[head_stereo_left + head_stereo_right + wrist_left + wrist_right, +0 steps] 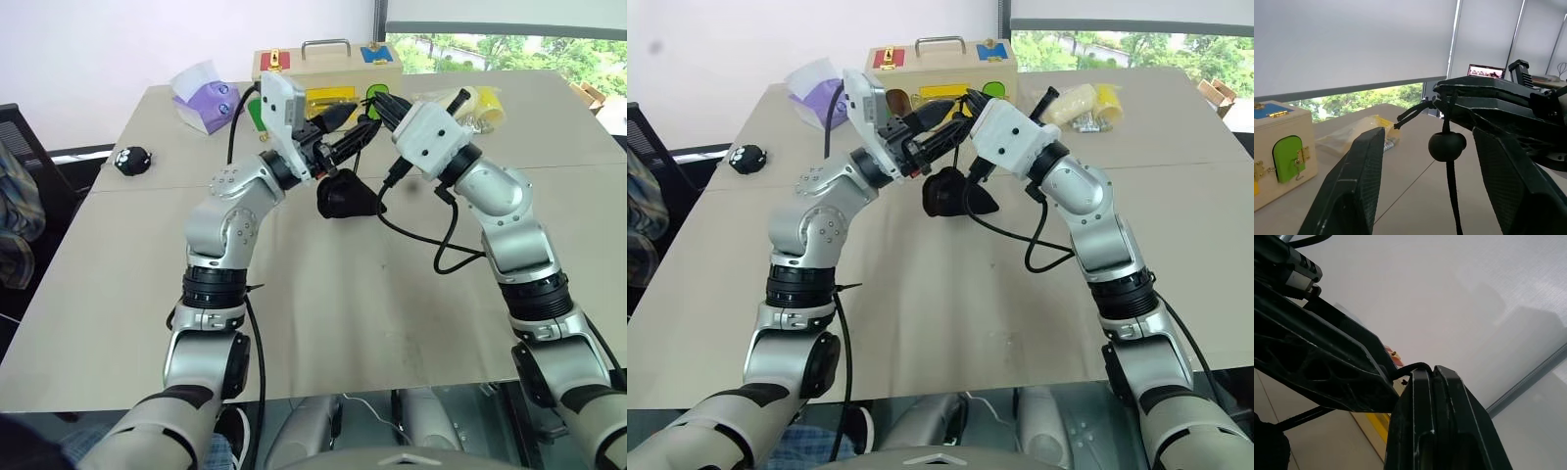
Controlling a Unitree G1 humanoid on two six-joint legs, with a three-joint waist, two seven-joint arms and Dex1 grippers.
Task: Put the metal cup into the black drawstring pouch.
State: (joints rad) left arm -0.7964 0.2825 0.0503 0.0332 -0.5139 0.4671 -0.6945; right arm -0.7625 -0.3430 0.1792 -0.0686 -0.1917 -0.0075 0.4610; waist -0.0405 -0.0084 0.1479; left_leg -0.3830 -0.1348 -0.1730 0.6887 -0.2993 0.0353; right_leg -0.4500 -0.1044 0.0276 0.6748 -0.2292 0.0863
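The black drawstring pouch (343, 194) hangs in the air above the middle of the table, dangling from its thin cord (1451, 196) with a round black toggle (1447, 146). My right gripper (376, 102) is shut on the top of the cord (1411, 366). My left gripper (1427, 134) is open, its two fingers spread on either side of the cord and toggle without touching them. Both grippers meet tip to tip above the pouch. The metal cup is out of view.
A wooden latch box (328, 73) stands at the table's far edge behind the grippers. A purple tissue pack (208, 103) and a small black round toy (131, 159) lie at the far left, and a yellow packet (480, 103) at the far right.
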